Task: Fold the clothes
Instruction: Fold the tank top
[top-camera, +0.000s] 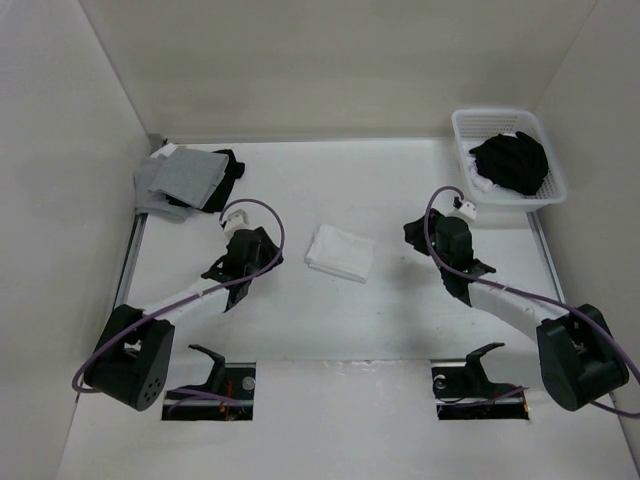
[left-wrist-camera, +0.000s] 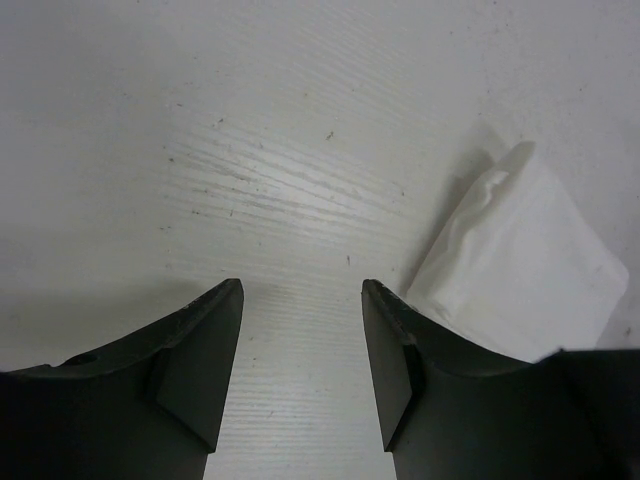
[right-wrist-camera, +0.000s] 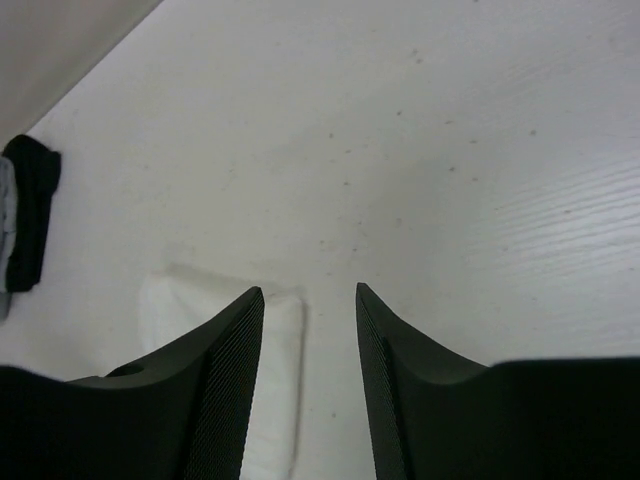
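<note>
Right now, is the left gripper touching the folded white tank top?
Apart. The top external view shows a strip of bare table between the open left gripper and the tank top.

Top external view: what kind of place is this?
Probably a lab test cell for laundry folding: a white table boxed in by white walls, a folded white garment at its middle, and a white plastic basket of black clothes at the far right.

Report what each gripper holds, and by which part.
Nothing. The left gripper and right gripper stand open, empty; the folded white tank top lies free between them.
</note>
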